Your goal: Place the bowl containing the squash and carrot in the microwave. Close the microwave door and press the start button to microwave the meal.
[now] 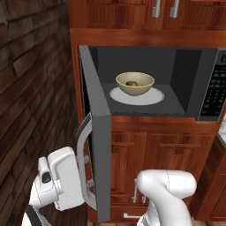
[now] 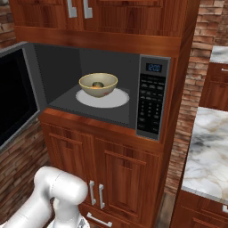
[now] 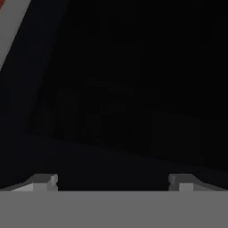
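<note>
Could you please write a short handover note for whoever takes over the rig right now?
Gripper: jaws apart, holding nothing, facing the dark window of the microwave door.
Bowl: on the white turntable inside the microwave, with the squash and a bit of orange carrot in it.
Done: the bowl is placed.
Left: swing the open door shut, then press start on the keypad panel.

A tall run of reddish-brown wood cabinets (image 2: pixel 116 169) fills the kitchen wall, with panelled lower doors and silver bar handles (image 2: pixel 95 193). Upper cabinet doors (image 1: pixel 132 13) carry matching handles. A dark red-brown brick wall (image 1: pixel 31 88) stands to the left, and more brick (image 2: pixel 189 102) shows at the right. A white marble tabletop (image 2: pixel 207 151) veined with grey sits beside it.
</note>
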{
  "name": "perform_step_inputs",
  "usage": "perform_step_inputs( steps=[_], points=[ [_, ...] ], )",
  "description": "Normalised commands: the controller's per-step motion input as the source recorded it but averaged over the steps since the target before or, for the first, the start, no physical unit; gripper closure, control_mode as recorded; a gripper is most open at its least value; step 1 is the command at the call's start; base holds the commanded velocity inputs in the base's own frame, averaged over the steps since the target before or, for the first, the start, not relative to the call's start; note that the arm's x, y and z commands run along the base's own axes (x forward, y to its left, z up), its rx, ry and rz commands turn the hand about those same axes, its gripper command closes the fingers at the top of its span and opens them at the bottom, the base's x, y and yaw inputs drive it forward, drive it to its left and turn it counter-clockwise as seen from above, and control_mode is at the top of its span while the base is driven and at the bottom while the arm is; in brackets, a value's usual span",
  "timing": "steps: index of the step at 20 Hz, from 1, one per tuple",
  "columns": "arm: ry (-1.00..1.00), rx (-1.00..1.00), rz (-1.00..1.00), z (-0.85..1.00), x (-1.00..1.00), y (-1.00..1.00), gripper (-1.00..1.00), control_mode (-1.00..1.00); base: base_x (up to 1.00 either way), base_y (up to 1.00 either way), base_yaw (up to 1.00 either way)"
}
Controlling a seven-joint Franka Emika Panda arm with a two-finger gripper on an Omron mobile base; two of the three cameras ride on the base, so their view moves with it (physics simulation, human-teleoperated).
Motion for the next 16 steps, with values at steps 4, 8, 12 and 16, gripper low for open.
perform_step_inputs(
  steps=[4, 8, 12, 16],
  points=[
    [-0.02, 0.06, -0.07, 0.09, -0.02, -1.00, -1.00, -1.00, 0.00, 0.00, 0.00],
    [-0.04, 0.08, -0.02, 0.16, 0.00, -1.00, -1.00, -1.00, 0.00, 0.00, 0.00],
    [-0.09, 0.08, 0.00, 0.19, 0.00, -0.97, -1.00, -1.00, 0.00, 0.00, 0.00],
    [-0.10, 0.08, 0.00, 0.05, 0.00, -1.00, -1.00, -1.00, 0.00, 0.00, 0.00]
  ],
)
